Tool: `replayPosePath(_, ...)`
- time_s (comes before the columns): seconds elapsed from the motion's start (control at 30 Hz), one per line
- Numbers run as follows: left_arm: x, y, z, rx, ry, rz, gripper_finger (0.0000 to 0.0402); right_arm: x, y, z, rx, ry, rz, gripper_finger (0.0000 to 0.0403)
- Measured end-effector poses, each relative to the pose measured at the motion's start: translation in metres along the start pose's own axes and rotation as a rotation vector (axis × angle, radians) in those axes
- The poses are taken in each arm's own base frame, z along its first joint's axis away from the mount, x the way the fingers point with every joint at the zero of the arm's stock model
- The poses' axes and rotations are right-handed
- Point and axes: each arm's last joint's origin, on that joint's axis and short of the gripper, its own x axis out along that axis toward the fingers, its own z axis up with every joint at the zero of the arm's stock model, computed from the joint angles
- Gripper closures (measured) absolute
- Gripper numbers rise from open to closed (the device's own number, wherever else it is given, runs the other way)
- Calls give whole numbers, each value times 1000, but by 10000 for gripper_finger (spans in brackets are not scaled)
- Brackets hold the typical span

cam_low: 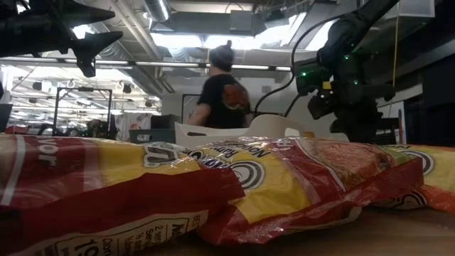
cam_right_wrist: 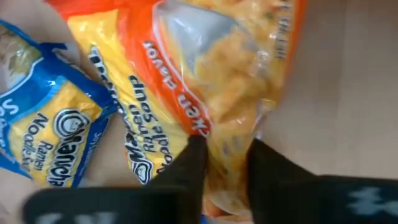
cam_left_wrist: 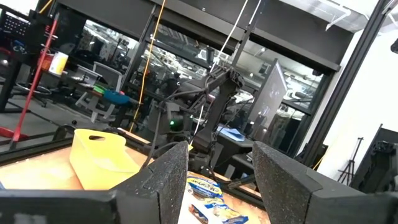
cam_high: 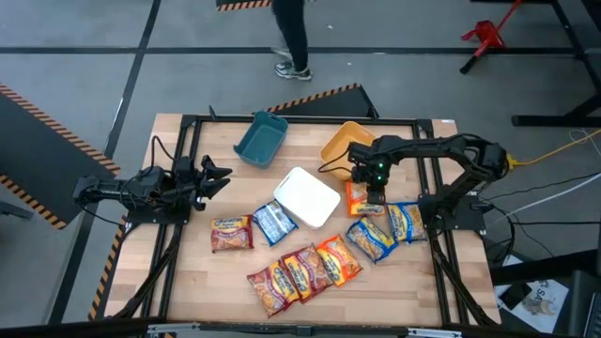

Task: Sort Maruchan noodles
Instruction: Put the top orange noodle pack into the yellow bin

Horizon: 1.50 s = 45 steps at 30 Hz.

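Several Maruchan noodle packets lie flat on the table: a dark red one (cam_high: 231,233), a blue one (cam_high: 275,222), a fan of red and orange ones (cam_high: 305,271), and two blue ones (cam_high: 371,238) (cam_high: 406,222). My right gripper (cam_high: 372,200) points down at an orange packet (cam_high: 356,198) beside the white bin and is shut on it; the wrist view shows this packet (cam_right_wrist: 205,68) with a blue one (cam_right_wrist: 56,143) beside it. My left gripper (cam_high: 222,176) waits open above the table's left side, holding nothing (cam_left_wrist: 217,186). My right gripper pinches the orange packet between its two fingers (cam_right_wrist: 191,163), on the plastic near one end (cam_right_wrist: 227,152). The fingers come from above, pointing down. The wrapper bunches up between them. I cannot tell whether the packet is lifted off the wood.
A teal bin (cam_high: 261,139) and an orange bin (cam_high: 344,143) stand at the far edge, and a white bin (cam_high: 307,197) stands mid-table. A person (cam_high: 293,38) stands beyond the far edge. Bare wood shows at the near left corner (cam_high: 202,282).
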Motion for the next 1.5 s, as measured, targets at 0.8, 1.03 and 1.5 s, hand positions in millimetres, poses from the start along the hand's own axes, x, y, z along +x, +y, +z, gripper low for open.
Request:
replayPosePath(0.8,0,0,0,0,0,0,227,-119,23,24,-196,16,-56,402)
replayPosePath(1.03,0,0,0,0,0,0,227,-162,8,38,-397,-117,-375,402)
replayPosePath(1.5,0,0,0,5,1,0,227,-144,-71,55,-571,-37,-475,403)
